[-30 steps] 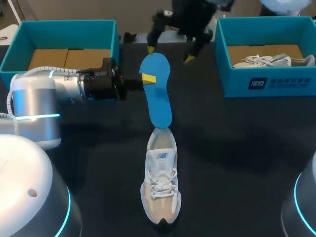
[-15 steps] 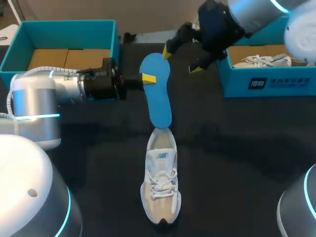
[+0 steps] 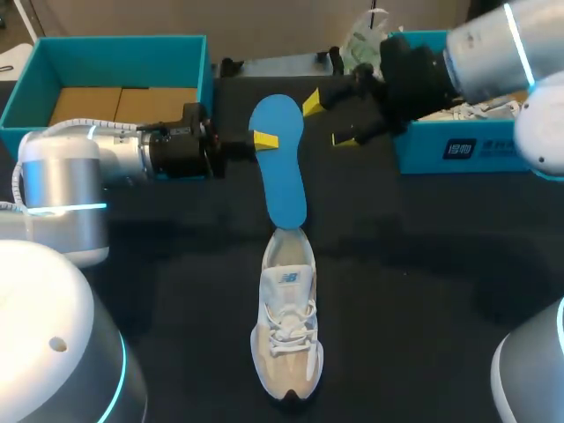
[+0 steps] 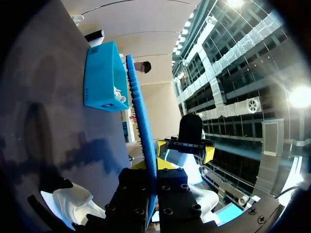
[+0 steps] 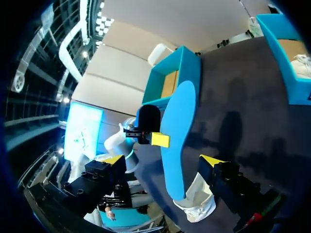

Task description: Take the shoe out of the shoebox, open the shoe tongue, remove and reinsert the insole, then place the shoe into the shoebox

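Step looks like insole reinsertion. The blue insole (image 3: pixel 280 167) is out of the shoe (image 3: pixel 286 322) and held up off the counter (image 3: pixel 423 264), its lower end just at the shoe's heel opening. The left gripper (image 3: pixel 260 139) is clamped on the insole's edge near the far end, and the left wrist view shows the insole (image 4: pixel 141 116) edge-on between its fingers. The right gripper (image 3: pixel 328 121) is wide open, holding nothing, just beside the insole's far end and not touching. The shoe lies upright mid-counter, toe toward the robot, well apart from both shoeboxes; the right shoebox (image 3: pixel 476 145) holds another shoe.

To do it well:
- Keep the insole lined up with the shoe's length.
- Slide the lower end down into the opening at a shallow angle.
- Don't let the foam buckle.
- The shoe is unheld, so it will likely slide. The free right gripper should brace the shoe or push the insole's far end.
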Robot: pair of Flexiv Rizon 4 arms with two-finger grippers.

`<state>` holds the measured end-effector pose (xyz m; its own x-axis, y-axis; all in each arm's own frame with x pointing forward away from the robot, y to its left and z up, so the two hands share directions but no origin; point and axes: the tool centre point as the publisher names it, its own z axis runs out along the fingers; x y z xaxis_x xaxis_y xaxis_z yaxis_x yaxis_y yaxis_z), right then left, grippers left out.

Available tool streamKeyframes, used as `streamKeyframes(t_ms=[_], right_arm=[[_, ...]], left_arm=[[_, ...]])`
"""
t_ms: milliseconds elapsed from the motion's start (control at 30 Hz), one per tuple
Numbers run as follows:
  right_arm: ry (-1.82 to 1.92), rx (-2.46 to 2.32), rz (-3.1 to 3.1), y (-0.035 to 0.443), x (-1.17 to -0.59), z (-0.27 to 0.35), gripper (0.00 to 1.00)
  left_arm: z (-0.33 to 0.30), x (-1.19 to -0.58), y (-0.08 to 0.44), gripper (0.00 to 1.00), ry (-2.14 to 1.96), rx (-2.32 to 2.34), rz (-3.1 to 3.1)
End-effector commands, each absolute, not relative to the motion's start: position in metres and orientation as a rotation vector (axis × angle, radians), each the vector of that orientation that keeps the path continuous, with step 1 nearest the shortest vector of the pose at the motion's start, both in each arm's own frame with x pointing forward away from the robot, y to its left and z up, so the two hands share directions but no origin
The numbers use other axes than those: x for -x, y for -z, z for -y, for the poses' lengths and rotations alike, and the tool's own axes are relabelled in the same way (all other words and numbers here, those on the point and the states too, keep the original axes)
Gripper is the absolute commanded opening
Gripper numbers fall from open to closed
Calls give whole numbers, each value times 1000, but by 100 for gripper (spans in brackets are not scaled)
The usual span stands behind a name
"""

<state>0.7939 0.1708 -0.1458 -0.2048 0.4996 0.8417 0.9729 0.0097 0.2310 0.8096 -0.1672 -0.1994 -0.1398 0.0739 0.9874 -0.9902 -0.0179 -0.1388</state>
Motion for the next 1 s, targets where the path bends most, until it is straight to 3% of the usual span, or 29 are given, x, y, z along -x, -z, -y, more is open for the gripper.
streamKeyframes(t_ms=[33, 1000], right_arm=[[1301, 1258, 1517, 158, -789, -171, 100], [1175, 1314, 1410, 160, -787, -170, 100]], left_arm=[[167, -809, 200, 0, -1357, -1092, 1247], [144, -816, 193, 0, -1623, -947, 1509]])
